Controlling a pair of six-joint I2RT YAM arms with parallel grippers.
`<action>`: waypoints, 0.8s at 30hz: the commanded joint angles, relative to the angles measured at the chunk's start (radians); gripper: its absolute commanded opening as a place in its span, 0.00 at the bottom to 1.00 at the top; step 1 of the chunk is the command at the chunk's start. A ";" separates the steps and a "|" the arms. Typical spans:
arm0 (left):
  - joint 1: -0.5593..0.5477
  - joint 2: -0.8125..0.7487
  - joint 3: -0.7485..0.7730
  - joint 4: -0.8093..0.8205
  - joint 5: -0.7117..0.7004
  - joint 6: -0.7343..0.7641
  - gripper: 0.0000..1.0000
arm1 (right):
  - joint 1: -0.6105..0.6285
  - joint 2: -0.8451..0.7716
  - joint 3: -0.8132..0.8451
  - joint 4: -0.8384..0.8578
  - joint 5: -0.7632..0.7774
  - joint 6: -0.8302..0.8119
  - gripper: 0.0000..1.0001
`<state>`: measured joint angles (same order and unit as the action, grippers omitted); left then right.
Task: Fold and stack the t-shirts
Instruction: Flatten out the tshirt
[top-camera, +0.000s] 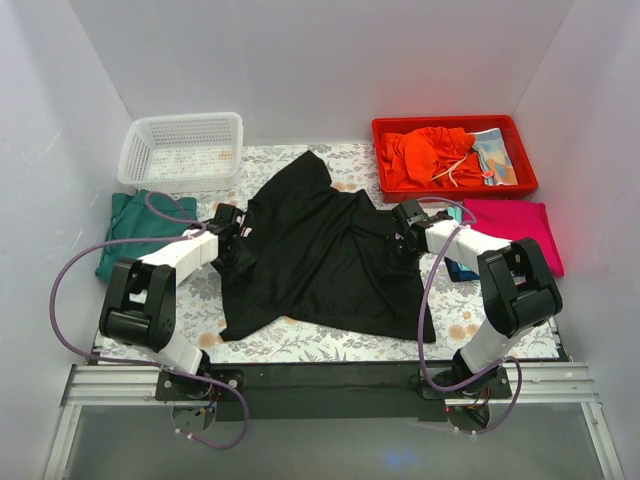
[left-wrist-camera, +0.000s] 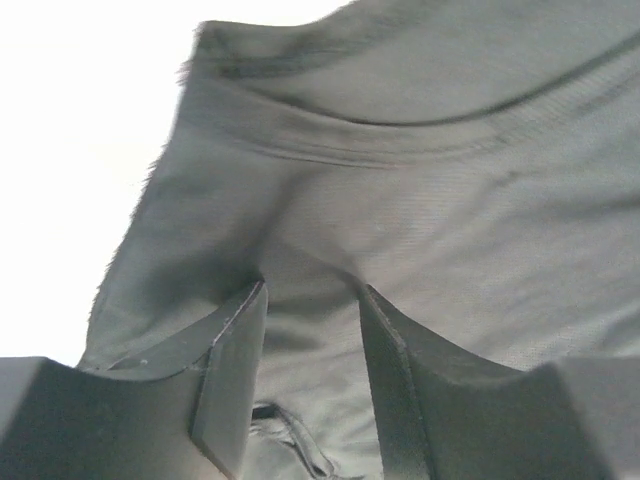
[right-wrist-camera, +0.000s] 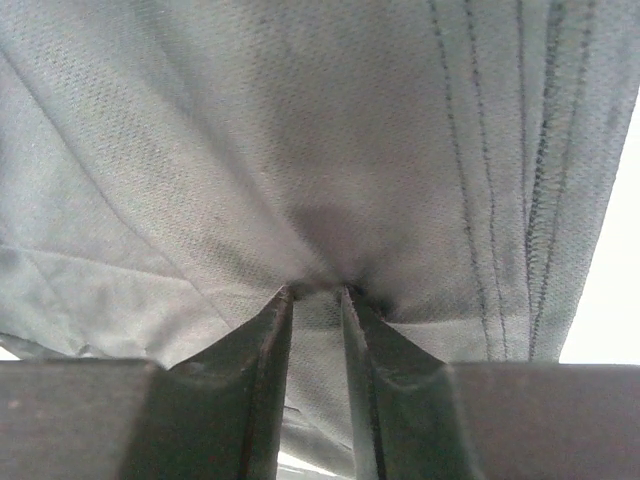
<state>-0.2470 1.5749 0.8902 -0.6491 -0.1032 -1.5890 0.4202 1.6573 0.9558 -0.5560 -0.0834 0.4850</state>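
Note:
A large black t-shirt lies spread, rumpled, on the floral table covering. My left gripper is down on its left edge. In the left wrist view the fingers of that gripper stand apart, pressed into the cloth with a loose ridge of it between them. My right gripper is at the shirt's right side. In the right wrist view it is nearly closed, with a puckered fold of the black cloth pinched at the tips. A folded teal-green t-shirt lies far left and a magenta one far right.
A white mesh basket stands at the back left. A red tray at the back right holds orange cloth. A bit of blue cloth shows under the right arm. White walls close in on three sides.

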 joint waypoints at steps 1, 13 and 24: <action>0.051 -0.090 -0.126 -0.159 0.007 -0.086 0.40 | 0.002 0.022 -0.068 -0.153 0.111 0.024 0.31; 0.087 -0.315 -0.215 -0.369 -0.009 -0.219 0.33 | 0.002 -0.040 -0.156 -0.248 0.160 0.020 0.28; 0.089 -0.458 -0.078 -0.337 -0.062 -0.100 0.31 | 0.002 -0.263 -0.040 -0.298 0.224 0.029 0.37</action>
<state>-0.1627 1.1446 0.7170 -1.0351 -0.1345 -1.7607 0.4202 1.4677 0.7948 -0.8001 0.0460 0.5198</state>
